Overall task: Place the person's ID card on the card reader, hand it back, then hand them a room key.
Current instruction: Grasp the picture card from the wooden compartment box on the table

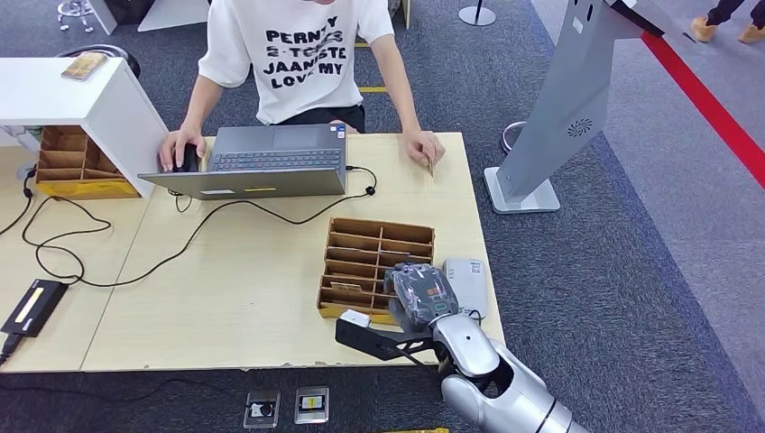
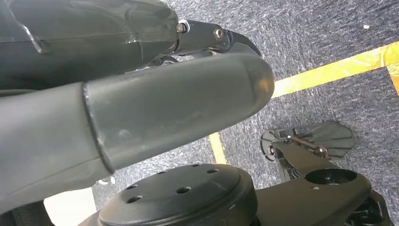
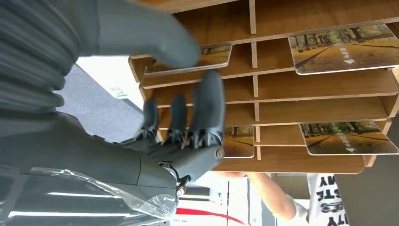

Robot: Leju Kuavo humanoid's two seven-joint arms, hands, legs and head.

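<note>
Right hand (image 1: 419,293), fingers apart and empty, hovers over the tray (image 1: 374,236) lower right; key cards (image 3: 341,47) lie in slots. Clumsy fingers might snag a divider, or lift two

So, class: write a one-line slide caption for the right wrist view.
Right hand, fingers apart, hovers at the wooden card rack holding room key cards.

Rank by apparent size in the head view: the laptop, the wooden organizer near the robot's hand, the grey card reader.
1. Laptop
2. Wooden organizer
3. Card reader, partly hidden by the right hand, yet clearly smallest.
</note>
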